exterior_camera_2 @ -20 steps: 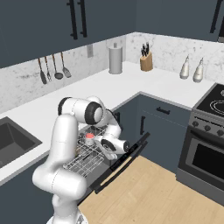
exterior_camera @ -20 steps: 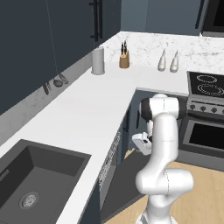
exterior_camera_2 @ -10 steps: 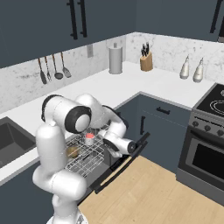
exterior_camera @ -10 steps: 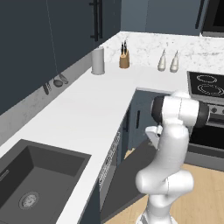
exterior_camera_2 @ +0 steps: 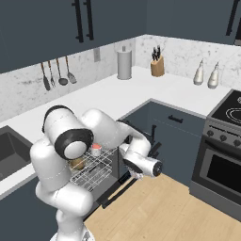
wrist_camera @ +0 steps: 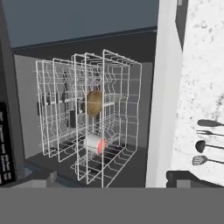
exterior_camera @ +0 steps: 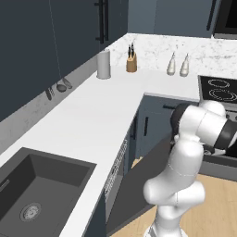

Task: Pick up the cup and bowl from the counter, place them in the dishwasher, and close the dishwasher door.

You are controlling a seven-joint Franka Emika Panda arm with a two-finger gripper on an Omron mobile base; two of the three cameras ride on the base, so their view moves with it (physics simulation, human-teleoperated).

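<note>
Below the counter (exterior_camera_2: 141, 89) you are seeing the dishwasher (exterior_camera_2: 101, 169) standing open, its dishwasher door (exterior_camera: 143, 180) hanging down over the wood floor (exterior_camera_2: 164, 207). Its wire rack (wrist_camera: 92, 118) is sitting pulled out, and inside it the bowl (wrist_camera: 93, 103) and the cup (wrist_camera: 95, 144) are lying near each other. Your gripper (exterior_camera_2: 141, 167) is hovering just beside the rack with jaws spread wide, gripping nothing.
</note>
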